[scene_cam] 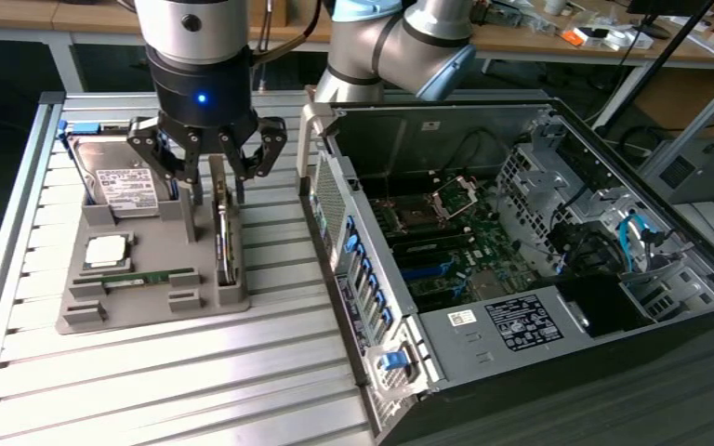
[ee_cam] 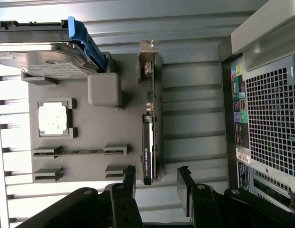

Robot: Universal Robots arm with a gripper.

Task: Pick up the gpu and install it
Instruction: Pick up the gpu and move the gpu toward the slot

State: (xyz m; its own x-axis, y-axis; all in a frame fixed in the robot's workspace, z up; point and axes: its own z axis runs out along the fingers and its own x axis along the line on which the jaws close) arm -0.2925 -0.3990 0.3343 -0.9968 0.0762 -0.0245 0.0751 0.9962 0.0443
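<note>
On the metal table (scene_cam: 146,381), the gpu (scene_cam: 224,243) stands on edge in a grey tray (scene_cam: 134,311). The gripper (scene_cam: 212,184) hangs wide open over it. It looks thin, stiff, breakable; hold its flat sides.

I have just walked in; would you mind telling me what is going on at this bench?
A robot arm is working on the gpu, which stands on edge in a grey holder beside an open computer case. The end effector is open and sits over one end of the card, with a finger on either side, not closed on it. The card is not yet lifted. A hard drive, a processor chip and a RAM stick lie in the same holder.
</note>
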